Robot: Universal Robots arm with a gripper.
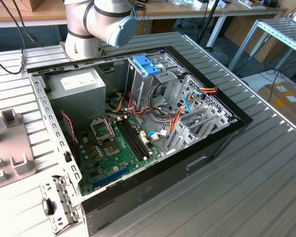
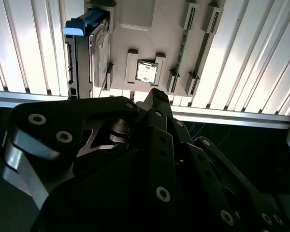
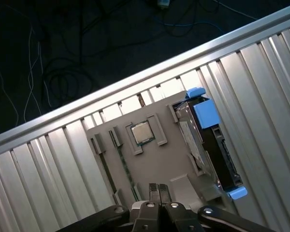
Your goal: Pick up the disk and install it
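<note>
One disk [image 3: 208, 145] stands on edge in its tray [image 3: 154, 164]. The empty gripper [image 3: 158, 186] is clenched nearby; coming down crooked, it could knock the disk over.

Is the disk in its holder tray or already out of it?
In: the disk stands on edge in a slot of the grey tray, gripper apart from it.
</note>
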